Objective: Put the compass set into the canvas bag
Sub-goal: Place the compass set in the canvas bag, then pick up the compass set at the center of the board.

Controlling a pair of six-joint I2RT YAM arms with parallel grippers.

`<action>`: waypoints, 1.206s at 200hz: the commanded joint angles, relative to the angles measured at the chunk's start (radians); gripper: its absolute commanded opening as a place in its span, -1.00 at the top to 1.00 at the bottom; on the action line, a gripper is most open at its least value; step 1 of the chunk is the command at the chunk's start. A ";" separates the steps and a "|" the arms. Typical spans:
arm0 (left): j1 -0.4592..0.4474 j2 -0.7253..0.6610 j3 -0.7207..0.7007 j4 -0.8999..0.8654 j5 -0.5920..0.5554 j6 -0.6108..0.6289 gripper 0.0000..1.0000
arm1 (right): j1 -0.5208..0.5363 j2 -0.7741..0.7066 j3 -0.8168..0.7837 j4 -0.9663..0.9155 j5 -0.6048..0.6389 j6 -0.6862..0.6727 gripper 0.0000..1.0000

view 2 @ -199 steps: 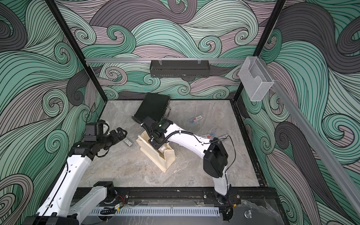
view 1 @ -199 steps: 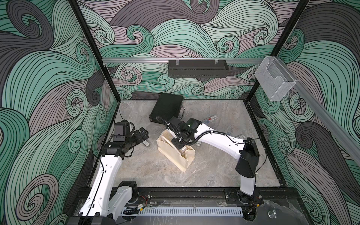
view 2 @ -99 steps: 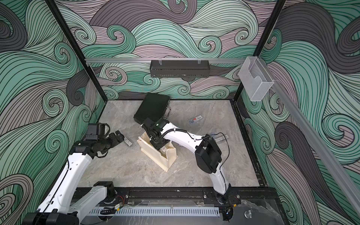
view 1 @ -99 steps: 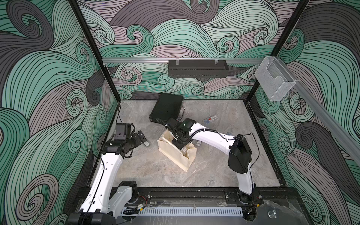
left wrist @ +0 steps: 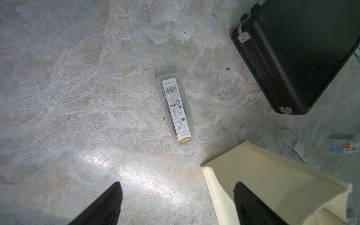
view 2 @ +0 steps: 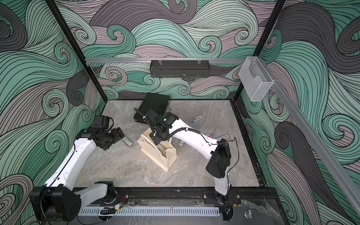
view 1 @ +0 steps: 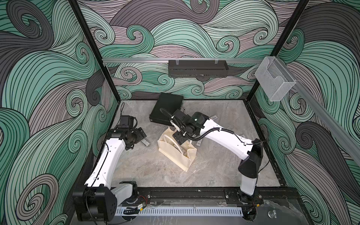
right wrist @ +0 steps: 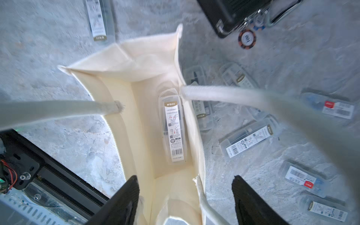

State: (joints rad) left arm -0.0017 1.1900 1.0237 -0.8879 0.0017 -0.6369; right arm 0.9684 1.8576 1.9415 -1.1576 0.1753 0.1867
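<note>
Marbled grey tabletop (view 1: 214,169) is carrying the boxy cream canvas bag (view 1: 175,155) at its centre. The clear plastic compass set (right wrist: 174,128) is lying flat inside on the bag's floor. Its long axis is running along the bag, roughly 10 to 4 o'clock, gold-banded end pointing to 10. The right gripper (right wrist: 185,179) is hovering over the mouth, jaws spread, gripping nothing. At 9 o'clock the left gripper (left wrist: 177,184) is gaping empty beside another clear labelled case (left wrist: 176,111).

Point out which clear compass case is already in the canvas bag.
The compass case lying label-up on the floor of the canvas bag. Every other one, like the neighbouring case, lies outside on the table.
</note>
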 commanded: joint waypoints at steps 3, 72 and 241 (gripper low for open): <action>-0.007 0.089 0.059 -0.054 -0.025 -0.057 -0.73 | -0.004 -0.069 0.034 -0.013 0.094 -0.022 -0.53; -0.012 0.336 0.102 -0.011 -0.001 -0.113 -0.69 | -0.071 -0.313 -0.167 0.120 0.183 -0.023 -0.67; -0.035 0.678 0.270 -0.045 -0.006 -0.135 -0.54 | -0.287 -0.537 -0.625 0.246 0.121 0.085 -0.71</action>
State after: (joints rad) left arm -0.0235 1.8385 1.2652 -0.9070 0.0051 -0.7601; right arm 0.6891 1.3388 1.3308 -0.9241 0.3088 0.2481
